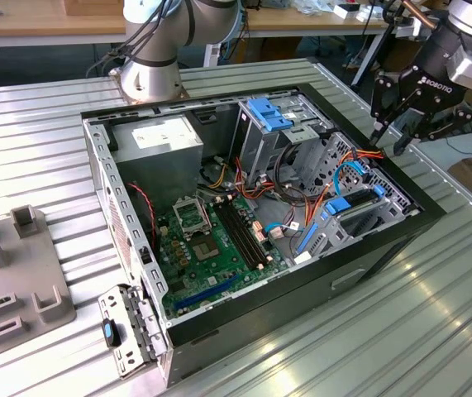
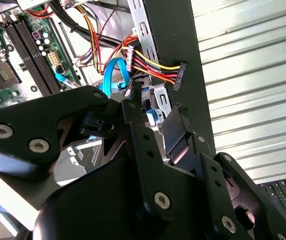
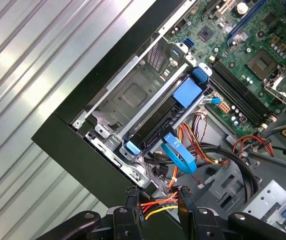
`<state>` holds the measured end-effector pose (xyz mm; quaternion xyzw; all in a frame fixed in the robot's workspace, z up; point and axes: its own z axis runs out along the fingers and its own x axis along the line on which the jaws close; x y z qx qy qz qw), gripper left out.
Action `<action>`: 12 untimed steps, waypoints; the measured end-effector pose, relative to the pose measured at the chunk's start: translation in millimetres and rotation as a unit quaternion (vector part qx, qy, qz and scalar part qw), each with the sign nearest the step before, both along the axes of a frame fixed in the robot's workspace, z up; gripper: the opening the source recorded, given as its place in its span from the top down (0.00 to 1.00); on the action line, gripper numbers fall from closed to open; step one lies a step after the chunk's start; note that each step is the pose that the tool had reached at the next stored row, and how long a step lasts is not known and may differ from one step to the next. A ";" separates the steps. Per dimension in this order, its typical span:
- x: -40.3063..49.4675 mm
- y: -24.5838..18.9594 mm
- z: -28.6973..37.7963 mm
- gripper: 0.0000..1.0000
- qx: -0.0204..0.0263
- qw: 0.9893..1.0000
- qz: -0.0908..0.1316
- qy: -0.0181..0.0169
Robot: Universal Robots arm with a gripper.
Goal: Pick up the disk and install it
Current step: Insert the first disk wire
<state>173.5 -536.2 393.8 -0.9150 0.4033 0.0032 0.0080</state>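
The disk (image 3: 165, 120) sits down in the case, lying in the corner drive bay (image 3: 127, 92). Its dark side faces the first wrist view, and a blue carrier rail (image 3: 189, 91) caps each end. By my read the pick-up and the carry are done and it's in its slot. Whether it's pushed fully home and latched, I can't tell. A blue data cable (image 3: 180, 152) loops just beside it, and the power plug (image 2: 178, 75) lies free at the case's edge, so cabling looks undone. The gripper (image 1: 388, 141) hovers above that edge on the exterior view's right, fingers apart, nothing between them. As for writing, there's white lettering on the gripper's body, a white printed label on the power-supply box (image 1: 157, 136), small marks on the blue cable, and no label showing on the disk itself
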 end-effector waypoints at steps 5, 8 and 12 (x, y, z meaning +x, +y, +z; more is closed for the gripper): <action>0.2 0.0 -0.1 0.56 0.000 1.000 0.004 0.000; 0.6 0.0 -0.1 0.56 0.000 1.000 0.012 0.000; 5.0 0.0 -1.0 0.56 0.000 0.999 0.038 0.000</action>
